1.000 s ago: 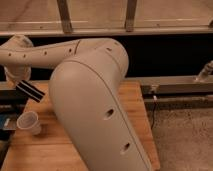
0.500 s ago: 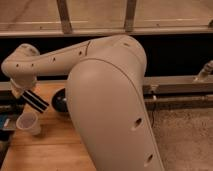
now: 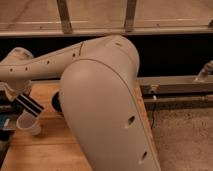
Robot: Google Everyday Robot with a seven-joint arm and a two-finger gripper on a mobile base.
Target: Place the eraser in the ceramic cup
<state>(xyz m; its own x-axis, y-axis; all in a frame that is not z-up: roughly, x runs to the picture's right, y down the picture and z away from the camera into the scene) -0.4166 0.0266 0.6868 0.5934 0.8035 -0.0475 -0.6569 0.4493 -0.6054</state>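
Observation:
My gripper (image 3: 18,96) is at the far left of the camera view, under the white forearm, shut on the eraser (image 3: 29,104). The eraser is a black block with thin white stripes. It slants down to the right, and its lower end is just over the rim of the ceramic cup (image 3: 28,124). The small white cup stands on the wooden table (image 3: 50,147) directly beneath the eraser. My arm's big white upper link fills the middle of the view and hides much of the table.
A dark bowl (image 3: 56,103) sits on the table just right of the cup, half hidden behind the arm. The table's right edge runs beside a grey carpeted floor (image 3: 185,135). A metal rail and window frame cross behind.
The eraser has moved sideways and slightly down in the gripper's hold, and is just over the cup's rim. The arm's bulk has swung further across the view.

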